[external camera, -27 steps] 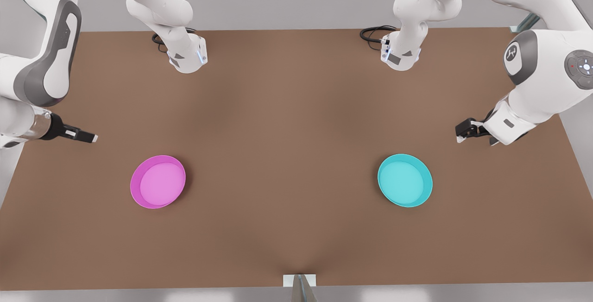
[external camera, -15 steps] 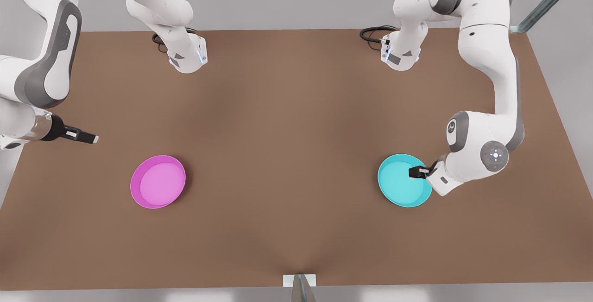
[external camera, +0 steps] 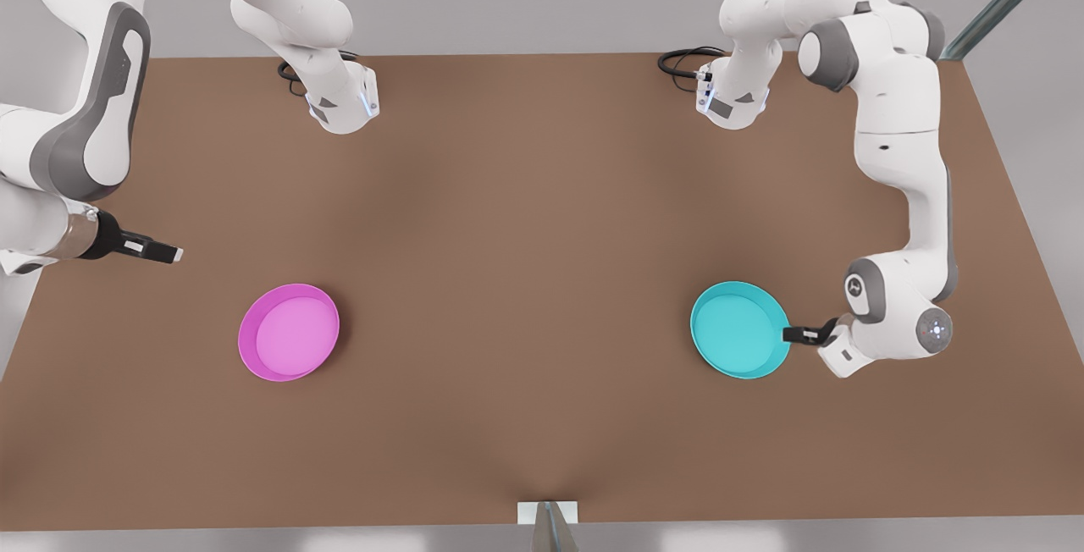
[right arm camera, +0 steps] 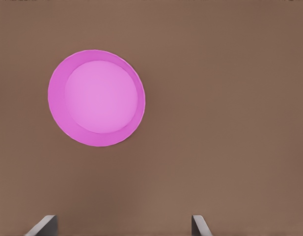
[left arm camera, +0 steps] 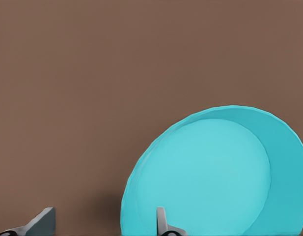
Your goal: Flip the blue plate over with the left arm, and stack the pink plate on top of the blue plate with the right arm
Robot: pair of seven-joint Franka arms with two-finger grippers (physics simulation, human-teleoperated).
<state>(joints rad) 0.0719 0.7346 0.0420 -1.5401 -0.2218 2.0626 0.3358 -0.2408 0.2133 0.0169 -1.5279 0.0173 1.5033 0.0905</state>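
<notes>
Left pincer [external camera: 789, 334]: sits low at the blue plate's rim, on the edge toward the front view's right; its fingers [left arm camera: 163, 225] stand apart, one over the plate's inside and the other out over bare table, so the rim lies between them. Whether either finger touches the rim cannot be told.
Blue plate [external camera: 740, 329]: lies right side up on the table, hollow facing upward, directly ahead of the left pincer, its near rim between the fingers.
Left arm [external camera: 899, 162]: reaches down from its base at the far edge of the table and bends toward the blue plate.
Right pincer [external camera: 167, 253]: hangs above the table, off toward the front view's left; in its wrist view its fingers [right arm camera: 199, 225] are spread wide with nothing between them.
Pink plate [external camera: 289, 332]: lies right side up on the table, well apart from the right pincer and out ahead of it, untouched.
Right arm [external camera: 85, 112]: waits, raised over the table's edge.
Table [external camera: 525, 281]: plain brown, carrying both plates, which lie far apart.
</notes>
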